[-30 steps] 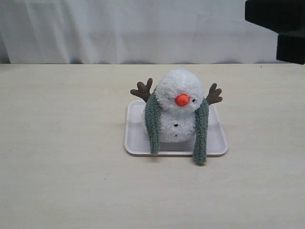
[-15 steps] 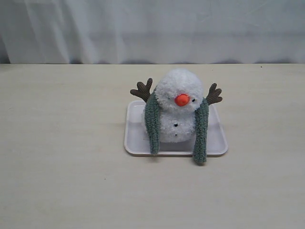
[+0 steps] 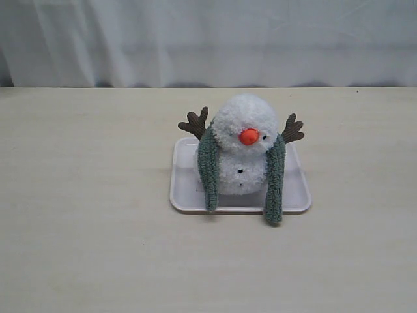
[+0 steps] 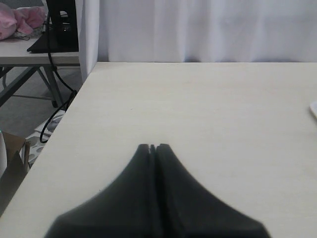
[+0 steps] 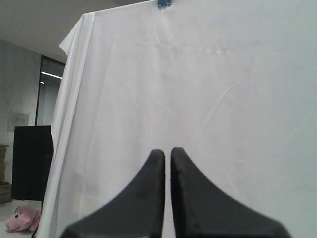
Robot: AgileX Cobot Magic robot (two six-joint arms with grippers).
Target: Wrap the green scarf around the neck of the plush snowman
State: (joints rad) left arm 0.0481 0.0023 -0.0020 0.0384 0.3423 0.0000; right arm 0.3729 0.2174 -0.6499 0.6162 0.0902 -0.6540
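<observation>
The plush snowman (image 3: 240, 124) sits upright on a white tray (image 3: 186, 189) in the middle of the table. The green scarf (image 3: 275, 179) is draped behind its neck, and both ends hang down its front, one on each side. Neither gripper shows in the exterior view. In the left wrist view my left gripper (image 4: 153, 147) is shut and empty over bare tabletop, far from the snowman. In the right wrist view my right gripper (image 5: 167, 151) is shut with only a thin slit between its fingers, holds nothing and faces the white curtain.
A white curtain (image 3: 208, 39) hangs behind the table. The table's edge (image 4: 74, 104) shows in the left wrist view, with cables and a second table beyond it. A corner of the tray (image 4: 313, 108) peeks in there.
The dark arm that stood at the upper right of the exterior view one second ago has moved out of the picture. The snowman, scarf and tray have not moved.
</observation>
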